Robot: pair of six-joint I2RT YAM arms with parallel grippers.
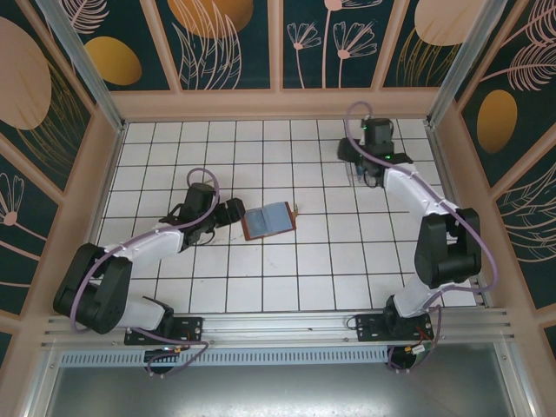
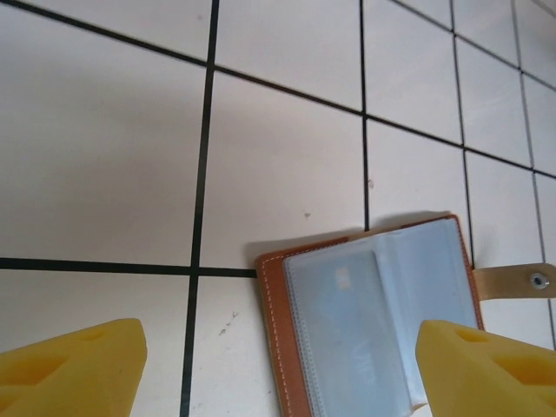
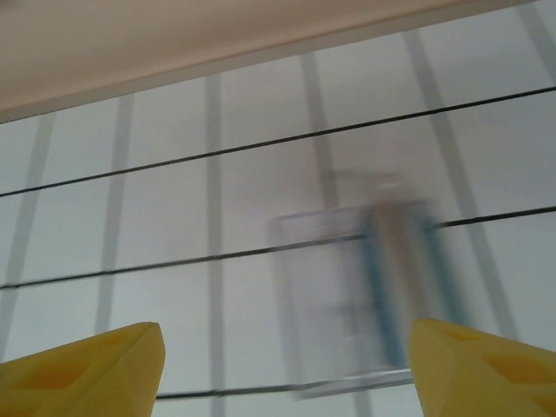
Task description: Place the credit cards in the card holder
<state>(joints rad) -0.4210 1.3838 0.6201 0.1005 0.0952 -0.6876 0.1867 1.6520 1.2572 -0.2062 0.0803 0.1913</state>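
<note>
The left gripper (image 2: 280, 347) hangs just left of the card holder (image 2: 373, 321), jaws spread and empty, with the holder lying open and its left edge between the fingers. Well to the holder's right and farther back, the credit cards stand on edge in a clear box under the right gripper (image 3: 287, 347). Those jaws are spread too, so the right arm looks the nearer for a pick, though blur hides the cards' long axis.

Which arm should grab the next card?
Right, probably: the right gripper hangs open over the clear box with the cards standing in it. The left gripper is open beside the reddish-brown leather card holder, farther away.
</note>
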